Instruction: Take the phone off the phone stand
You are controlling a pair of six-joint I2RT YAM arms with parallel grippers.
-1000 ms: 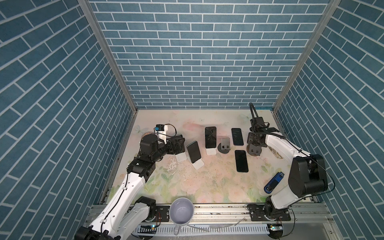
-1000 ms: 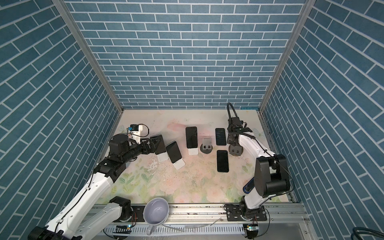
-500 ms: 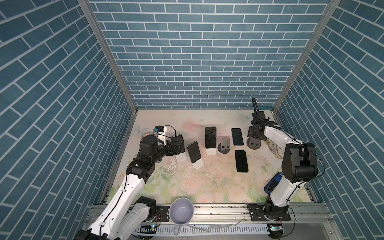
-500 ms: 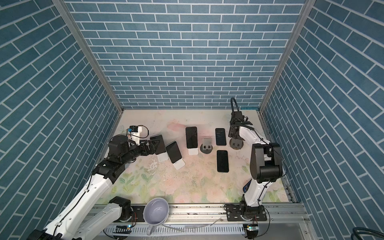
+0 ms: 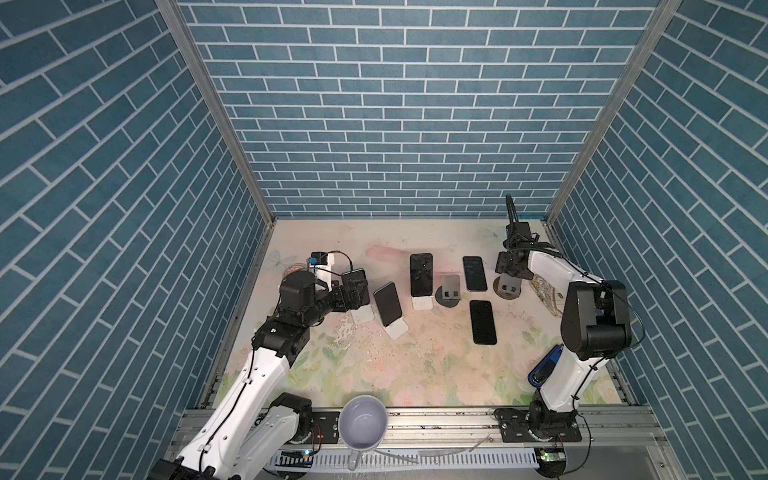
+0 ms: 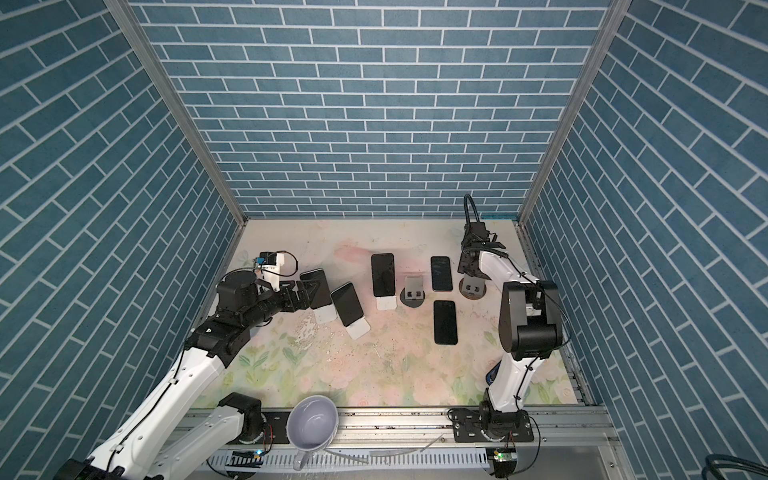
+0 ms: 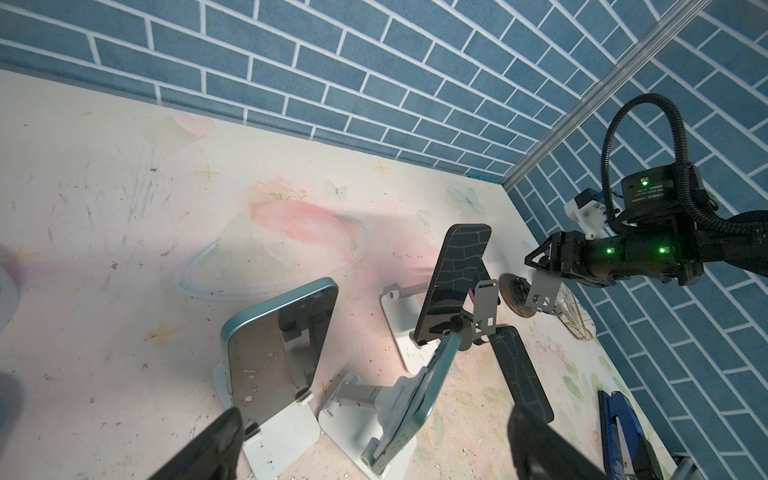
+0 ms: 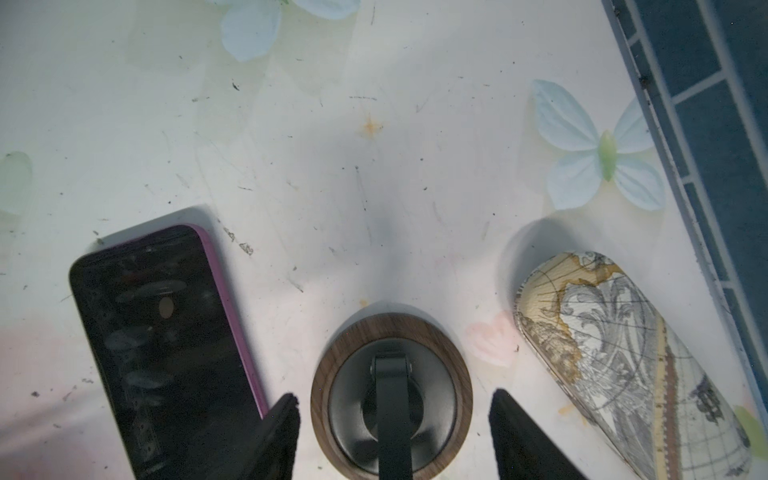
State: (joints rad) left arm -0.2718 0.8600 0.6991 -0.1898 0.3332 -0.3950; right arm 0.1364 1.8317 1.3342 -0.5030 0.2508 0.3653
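Standing just beside the phone (image 6: 319, 286), the left pincer (image 6: 305, 295) had its jaws spread wide and gripped nothing. The phone leaned, tilted, in its white stand (image 6: 326, 315), left of centre on the tabletop (image 5: 415, 374) in both top views. The left wrist view showed the phone close ahead of the fingertips (image 7: 226, 422) rather than between them; contact could not be told. A second phone (image 6: 347, 303) and a third phone (image 6: 383, 274) leaned in like stands to its right.

At the upper right of the tabletop, the right pincer (image 8: 394, 397) hung over an empty round stand (image 8: 328, 361). Its jaws stood apart, one on each side of the post, and held the stand by its upright plate. A flat phone (image 8: 166, 340) lay near that stand on one side, and a patterned case (image 8: 623, 365) on the other.
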